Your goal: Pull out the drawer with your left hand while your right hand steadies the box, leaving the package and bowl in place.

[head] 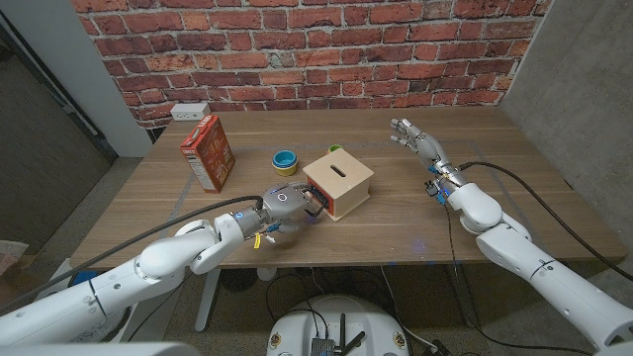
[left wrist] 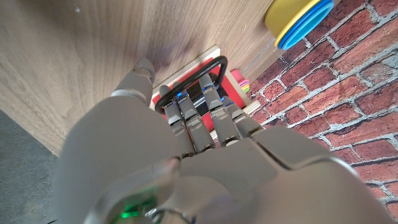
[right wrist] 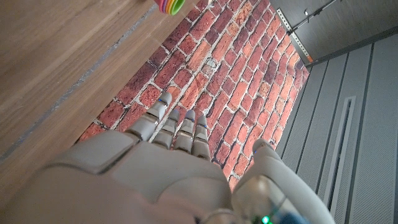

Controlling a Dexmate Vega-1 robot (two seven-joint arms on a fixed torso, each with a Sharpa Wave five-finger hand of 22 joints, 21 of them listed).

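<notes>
Standing near the middle of the surface [head: 465, 232], the wooden box [head: 339, 182] shows a slot in its top and a red drawer [head: 313, 194] in its near-left face. In the left wrist view the drawer front carries a black loop handle [left wrist: 208, 66], and the fingers [left wrist: 189, 118] of the left hand [head: 284, 209] are hooked through that loop, curled around the bar. What the drawer holds cannot be made out. Just beside the box, towards the wall, sits a small bowl [head: 285, 161], yellow outside with a blue rim, its inside not readable. Further left stands the package [head: 207, 151], a red and white carton, upright and well apart from the box. The right hand [head: 417, 139] hovers over the far right part of the surface, fingers spread and holding nothing, well apart from the box. A stack of bright coloured rings [right wrist: 168, 5] shows at the edge of the right wrist view.

The surface is brown wood grain. Behind it runs a red brick wall [head: 297, 49], with a white power strip [head: 190, 111] at its foot.
</notes>
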